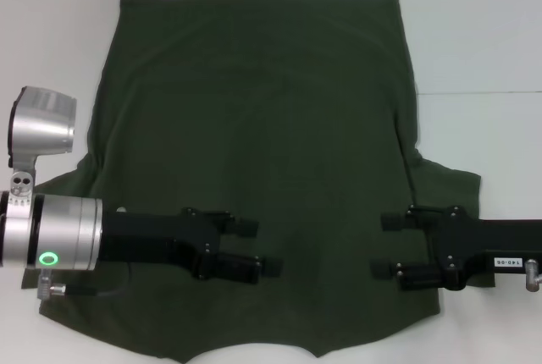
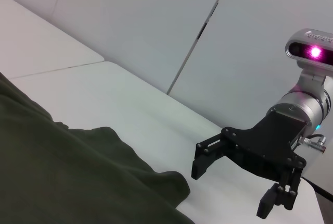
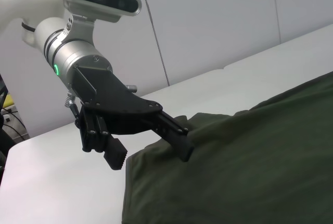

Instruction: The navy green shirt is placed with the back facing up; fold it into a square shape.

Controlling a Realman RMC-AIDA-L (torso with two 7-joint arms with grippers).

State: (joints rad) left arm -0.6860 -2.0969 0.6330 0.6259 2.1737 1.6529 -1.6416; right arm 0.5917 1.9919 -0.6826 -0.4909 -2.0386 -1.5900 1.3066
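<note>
The white table (image 1: 491,42) was the biggest thing there. Next came the navy green shirt (image 1: 271,127), spread flat over most of the table with its plain back up. Its long way ran from near to far. The hem lay at the far edge and the sleeves stuck out left and right on the near side.

Both arms reached in from the sides, over the near part of the shirt. The left gripper (image 1: 261,248) sat above the left half, pointing right. The right gripper (image 1: 383,246) sat above the right half, pointing left. They faced each other with a wide patch of cloth between them. Each had its fingers apart, and nothing was held.

The cloth lay right under both sets of fingers. The right gripper looked closer to its own sleeve than the other was, so the right arm seemed to have the shorter trip. The next grab would likely be down onto the cloth, or out toward a sleeve.

The collar was in view at the near edge. The left arm hid part of the left sleeve. No finger touched the cloth.
</note>
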